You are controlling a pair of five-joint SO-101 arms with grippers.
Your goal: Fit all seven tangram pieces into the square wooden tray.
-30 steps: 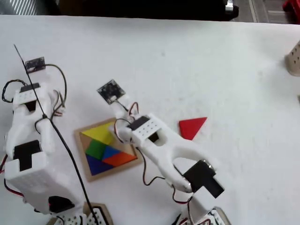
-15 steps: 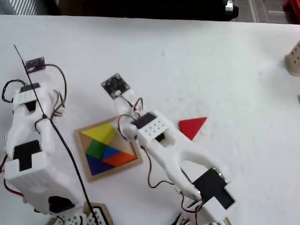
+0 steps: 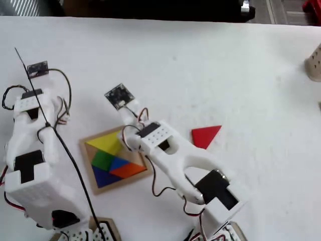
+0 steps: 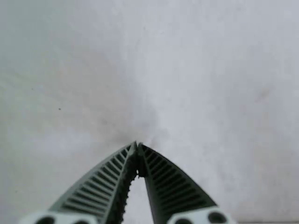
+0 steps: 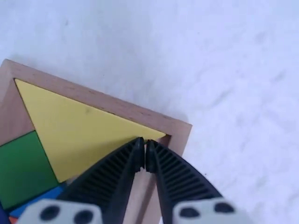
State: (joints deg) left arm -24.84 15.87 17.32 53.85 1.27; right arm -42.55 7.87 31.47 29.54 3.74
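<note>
The square wooden tray [image 3: 88, 166] lies at the table's front left with a yellow triangle [image 3: 107, 143], a green square [image 3: 103, 159], blue pieces [image 3: 104, 176] and an orange piece [image 3: 128, 170] inside. A red triangle [image 3: 205, 135] rests on the bare table to the right of the tray. My right arm [image 3: 168, 153] leans over the tray's right corner. Its gripper [image 5: 142, 143] is shut and empty, tips at a corner of the yellow triangle [image 5: 79, 135] by the tray rim [image 5: 117, 109]. My left gripper [image 4: 138, 148] is shut over bare white table.
The left arm [image 3: 30, 130] stands left of the tray with a black cable [image 3: 70, 155] trailing past it. A pale wooden block with holes [image 3: 314, 63] sits at the right edge. Open white table stretches across the back and right.
The right arm shifted slightly right half a second ago, then back, still over the tray's right corner. The left arm has kept still.
</note>
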